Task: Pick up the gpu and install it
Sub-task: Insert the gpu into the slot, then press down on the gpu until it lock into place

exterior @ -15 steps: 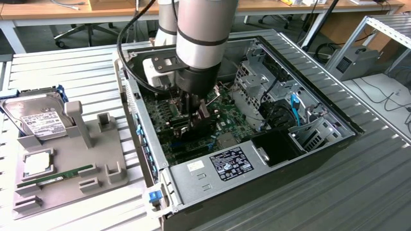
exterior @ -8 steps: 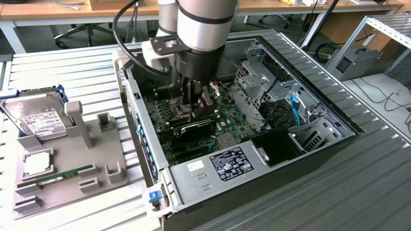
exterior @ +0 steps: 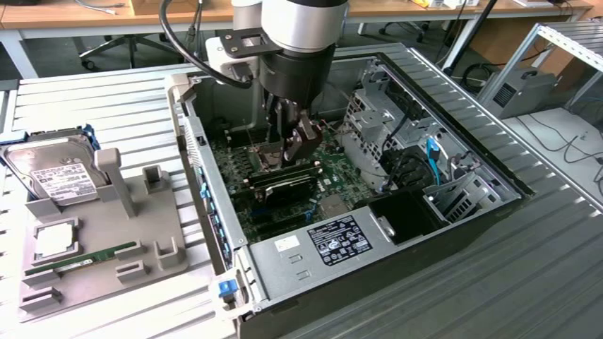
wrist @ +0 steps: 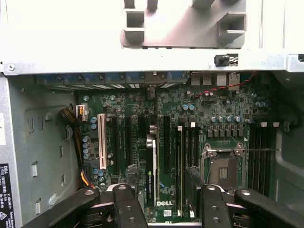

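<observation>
I see a ribbed metal table [exterior: 113, 99]; on it lies an open computer case [exterior: 282, 272] on its side; just beside the case, toward the exterior view's left, sits a grey parts holder [exterior: 160, 212], carrying a hard drive [exterior: 56, 176], a CPU [exterior: 55, 240] and a green RAM stick [exterior: 80, 261].

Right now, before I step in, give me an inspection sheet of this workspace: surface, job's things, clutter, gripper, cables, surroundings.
Surface: ridged metal table carrying an open computer case and a grey holder tray.
Job's things: graphics card stands on edge on the motherboard inside the case; full seating cannot be told.
Clutter: hard drive, processor chip and memory stick on the tray.
Gripper: gripper open, holding nothing, above the card.
Cables: black cable on the arm; blue cable inside the case.
Surroundings: desks, office chair.
</observation>
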